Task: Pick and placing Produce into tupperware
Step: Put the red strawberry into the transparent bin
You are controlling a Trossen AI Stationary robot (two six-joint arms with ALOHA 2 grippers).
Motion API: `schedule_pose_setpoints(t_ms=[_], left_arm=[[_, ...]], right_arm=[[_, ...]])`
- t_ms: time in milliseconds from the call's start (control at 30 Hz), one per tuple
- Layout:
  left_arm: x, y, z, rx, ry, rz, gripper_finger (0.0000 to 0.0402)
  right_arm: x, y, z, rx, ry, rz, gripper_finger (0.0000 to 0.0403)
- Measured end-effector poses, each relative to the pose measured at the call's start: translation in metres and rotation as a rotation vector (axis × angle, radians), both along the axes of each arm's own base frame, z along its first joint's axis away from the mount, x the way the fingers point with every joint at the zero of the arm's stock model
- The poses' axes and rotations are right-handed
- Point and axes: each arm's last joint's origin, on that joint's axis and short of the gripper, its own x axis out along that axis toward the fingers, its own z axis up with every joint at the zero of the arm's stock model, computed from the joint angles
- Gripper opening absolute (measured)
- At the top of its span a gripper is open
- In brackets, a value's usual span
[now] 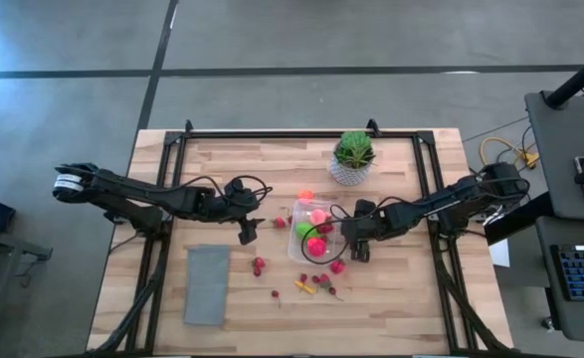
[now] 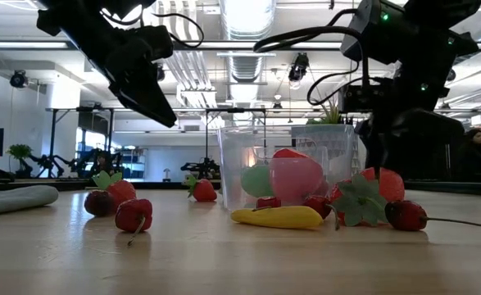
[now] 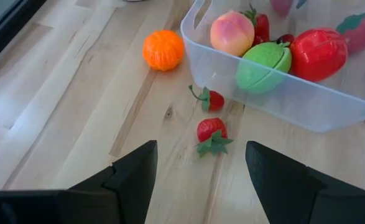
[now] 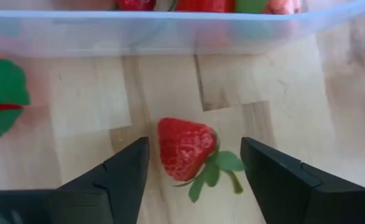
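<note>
The clear tupperware (image 1: 309,242) sits mid-table and holds a peach piece (image 3: 231,32), a green piece (image 3: 264,65) and red fruit (image 3: 319,52). More produce lies on the wood around it: an orange ball (image 3: 163,50), strawberries (image 3: 211,130), a yellow piece (image 2: 278,216). My left gripper (image 3: 201,149) is open and hovers above the table left of the tub (image 1: 246,235), with two small strawberries ahead of it. My right gripper (image 4: 193,144) is open and low at the tub's right side (image 1: 357,251). Its fingers flank a strawberry (image 4: 184,148) lying on the table, with small gaps on both sides.
A white pot with a green spiky plant (image 1: 352,157) stands beyond the tub toward the far edge. A flat grey rectangle (image 1: 207,283) lies near the left front. Loose berries (image 1: 259,265) and a big-leafed red fruit (image 2: 371,192) lie in front of the tub. Black rails run along both table sides.
</note>
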Motion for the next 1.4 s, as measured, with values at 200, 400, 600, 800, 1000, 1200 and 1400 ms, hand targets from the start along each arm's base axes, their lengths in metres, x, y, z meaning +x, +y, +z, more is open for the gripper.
schedule_pose_setpoints(t_ms=[200, 400, 600, 800, 1000, 1200, 1400], left_arm=[[0.0000, 0.0004, 0.0001, 0.011, -0.001, 0.011, 0.0230], [0.0002, 0.0005, 0.0004, 0.013, -0.005, 0.013, 0.0230], [0.0004, 0.0005, 0.0006, 0.001, -0.012, 0.024, 0.0230], [0.0001, 0.0005, -0.0001, -0.003, -0.012, 0.029, 0.0230], [-0.0006, 0.0006, -0.0017, -0.003, -0.008, 0.029, 0.0230], [-0.0010, 0.0006, -0.0028, -0.003, -0.005, 0.029, 0.0230], [-0.0009, 0.0006, -0.0027, -0.003, -0.006, 0.029, 0.0230]], right_arm=[[-0.0005, 0.0001, -0.0009, -0.004, 0.004, 0.026, 0.0224], [-0.0006, 0.0001, -0.0012, -0.015, 0.006, 0.052, 0.0225], [-0.0028, -0.0004, -0.0038, -0.016, 0.014, 0.050, 0.0220], [-0.0030, -0.0006, -0.0041, -0.023, 0.014, 0.046, 0.0204], [-0.0031, -0.0007, -0.0042, -0.021, 0.013, 0.039, 0.0180], [-0.0028, -0.0006, -0.0042, -0.003, 0.002, -0.005, 0.0166], [-0.0016, -0.0003, -0.0012, 0.024, 0.003, -0.069, 0.0155]])
